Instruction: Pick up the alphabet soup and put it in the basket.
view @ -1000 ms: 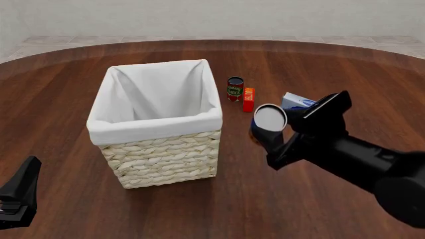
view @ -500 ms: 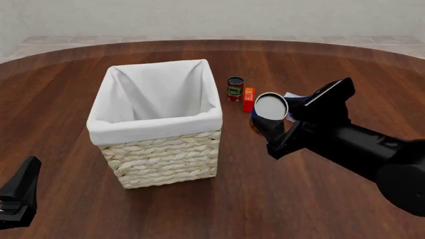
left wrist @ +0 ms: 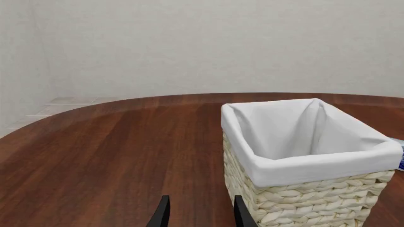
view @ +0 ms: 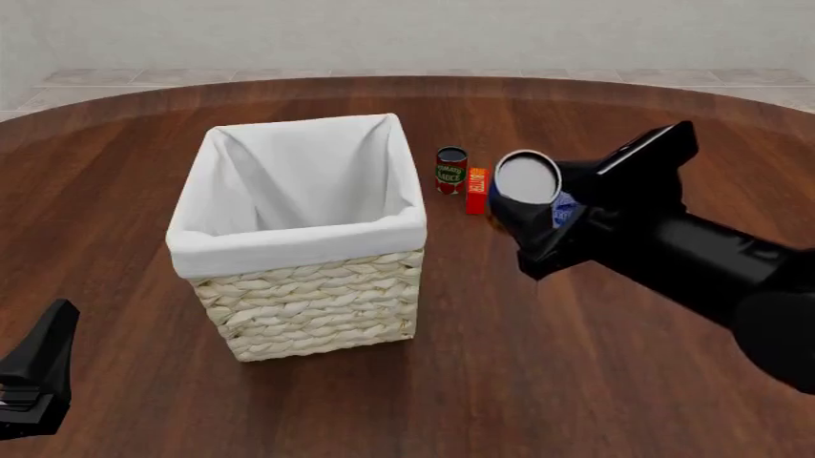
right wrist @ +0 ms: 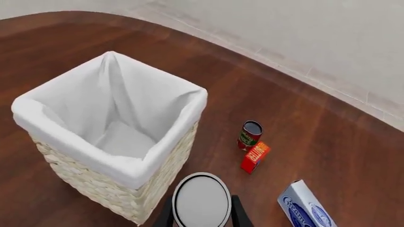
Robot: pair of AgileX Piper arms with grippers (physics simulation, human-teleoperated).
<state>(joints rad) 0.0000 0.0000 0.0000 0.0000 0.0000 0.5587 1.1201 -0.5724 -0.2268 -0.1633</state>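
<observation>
Soup can (view: 528, 178) up off the table (view: 535, 382) and carried higher than half a second ago, silver top now level with the small dark-topped can (view: 451, 169) and the orange box (view: 476, 190) behind it in the front view; drifted only slightly sideways, so lift done, transfer toward the basket (view: 305, 305) barely begun. Right gripper (view: 535, 224) clamped on the can, fingers either side of it in the right wrist view, where the can (right wrist: 201, 200) sits just outside the near basket corner (right wrist: 136, 177). Basket opening wide, white lining clear inside, nothing in it. Cloth rim nearest the can is the edge to clear; can bottom looks roughly at rim height, so likely more lift wanted before crossing. Blue-and-white carton (right wrist: 306, 208) on the table, well below the can. Left gripper (left wrist: 198, 215) parked low beside the basket, fingers apart and holding nothing, out of the path
</observation>
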